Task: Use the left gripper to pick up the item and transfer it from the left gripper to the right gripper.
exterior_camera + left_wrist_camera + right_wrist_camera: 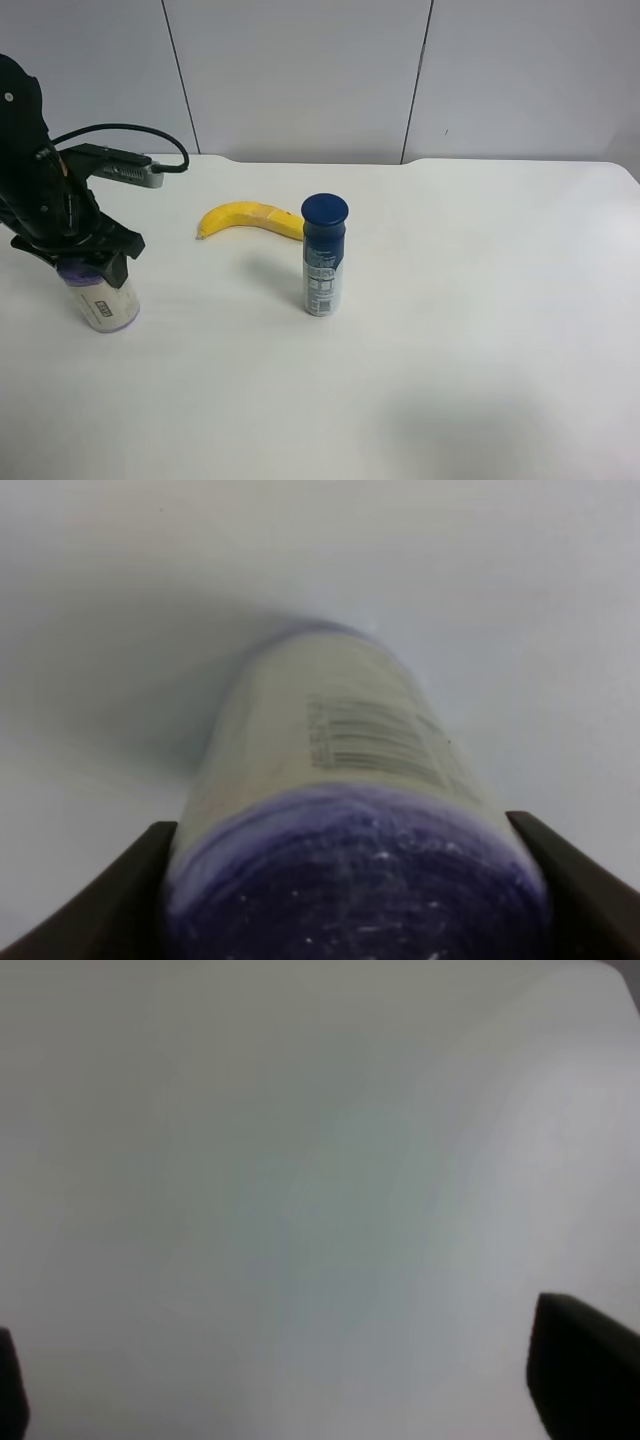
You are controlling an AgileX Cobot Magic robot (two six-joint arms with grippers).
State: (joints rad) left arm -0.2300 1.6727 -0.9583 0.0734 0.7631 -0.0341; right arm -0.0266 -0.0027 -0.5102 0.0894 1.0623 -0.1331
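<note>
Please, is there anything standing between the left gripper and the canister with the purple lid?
Nothing visible. The left gripper has its fingers on both sides of the canister, at its purple lid, seemingly touching it. The banana and the bottle stand well apart from both.

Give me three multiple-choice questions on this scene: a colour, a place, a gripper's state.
1. The cap of the bottle is: A blue; B purple; C yellow.
2. The left gripper is: A beside the bottle; B out of view; C around the lid of the canister.
3. The right gripper is: A shut on the canister; B open, empty; C shut on the bottle.
Answers: 1 A, it shows dark blue; 2 C, the purple lid sits between its jaws; 3 B, its jaws stand wide apart, nothing between.
</note>
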